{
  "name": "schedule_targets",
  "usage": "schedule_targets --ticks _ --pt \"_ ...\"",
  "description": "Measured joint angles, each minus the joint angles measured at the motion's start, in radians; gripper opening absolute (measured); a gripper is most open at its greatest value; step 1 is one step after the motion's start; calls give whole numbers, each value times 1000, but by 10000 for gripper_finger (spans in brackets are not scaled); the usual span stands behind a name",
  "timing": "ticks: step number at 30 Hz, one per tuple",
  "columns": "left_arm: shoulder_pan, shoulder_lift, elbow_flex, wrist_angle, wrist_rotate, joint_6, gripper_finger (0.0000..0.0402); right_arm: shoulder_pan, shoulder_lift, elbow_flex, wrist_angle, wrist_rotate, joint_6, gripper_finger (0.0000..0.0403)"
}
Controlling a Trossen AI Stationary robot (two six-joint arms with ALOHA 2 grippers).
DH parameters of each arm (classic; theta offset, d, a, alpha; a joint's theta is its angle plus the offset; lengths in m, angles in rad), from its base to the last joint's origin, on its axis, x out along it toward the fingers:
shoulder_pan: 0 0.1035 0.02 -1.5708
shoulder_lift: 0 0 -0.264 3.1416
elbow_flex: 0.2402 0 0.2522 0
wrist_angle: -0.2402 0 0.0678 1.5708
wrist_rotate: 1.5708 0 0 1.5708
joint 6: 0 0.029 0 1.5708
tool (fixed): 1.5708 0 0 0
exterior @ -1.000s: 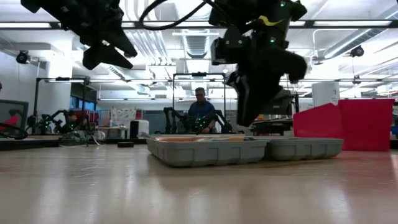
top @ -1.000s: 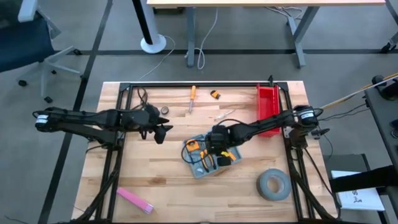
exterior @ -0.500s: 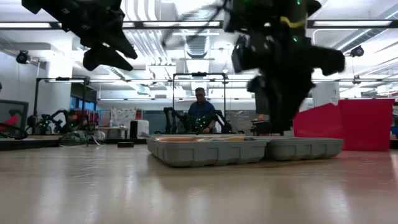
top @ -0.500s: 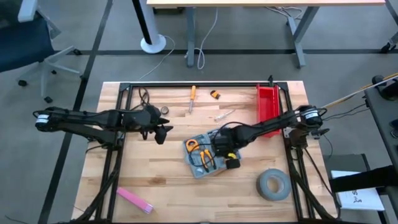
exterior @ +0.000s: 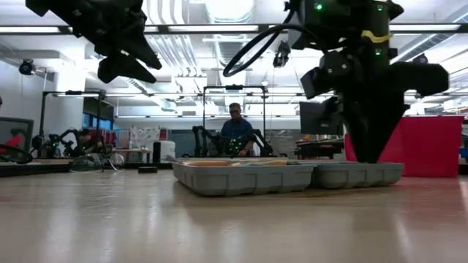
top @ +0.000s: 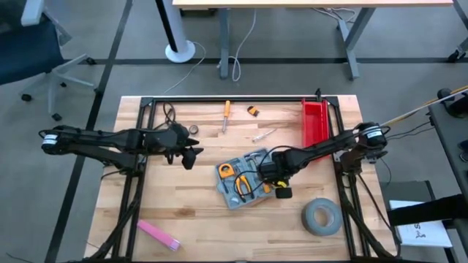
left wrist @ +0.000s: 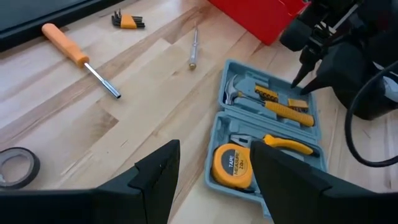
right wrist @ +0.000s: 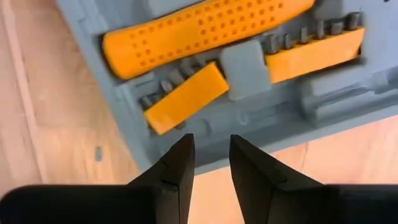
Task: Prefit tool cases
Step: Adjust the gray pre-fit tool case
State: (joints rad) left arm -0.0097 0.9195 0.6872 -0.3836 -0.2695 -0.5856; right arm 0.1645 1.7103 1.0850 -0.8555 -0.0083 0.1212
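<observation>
A wooden tabletop (top: 190, 212) seen from above, with two dark robot arms reaching in from the sides. A blue-grey tool case (top: 245, 179) lies open just right of centre, holding an orange tape measure (left wrist: 233, 167), a hammer (left wrist: 267, 102) and orange-handled pliers (left wrist: 289, 145).

The right claw (top: 280, 191) points down at the case's 4 o'clock edge — its two fingers (right wrist: 177, 171) stand a narrow gap apart, gripping nothing, with the case's rim and a row of orange bit holders (right wrist: 186, 94) beneath them.

The left claw (top: 191, 155) hovers well off at the case's 9 o'clock, fingers half open and empty.

Around the case: a red bin (top: 314, 120) at 2 o'clock, a grey tape roll (top: 322, 217) at 4 o'clock, an orange-handled screwdriver (top: 226, 114) at 12 o'clock, a pink strip (top: 159, 234) at 8 o'clock.

From tabletop level, a person (exterior: 235, 131) is visible in the room behind.
</observation>
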Motion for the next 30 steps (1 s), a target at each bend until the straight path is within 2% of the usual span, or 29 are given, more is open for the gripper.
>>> schedule_targets --ticks 15,22,30 --pt "0 0 0 1 0 0 204 97 6 -2 89 0 25 99" --pt "0 0 0 1 0 0 204 97 7 -4 125 -1 25 85" --pt "0 0 0 1 0 0 204 97 7 -2 256 -26 12 70"
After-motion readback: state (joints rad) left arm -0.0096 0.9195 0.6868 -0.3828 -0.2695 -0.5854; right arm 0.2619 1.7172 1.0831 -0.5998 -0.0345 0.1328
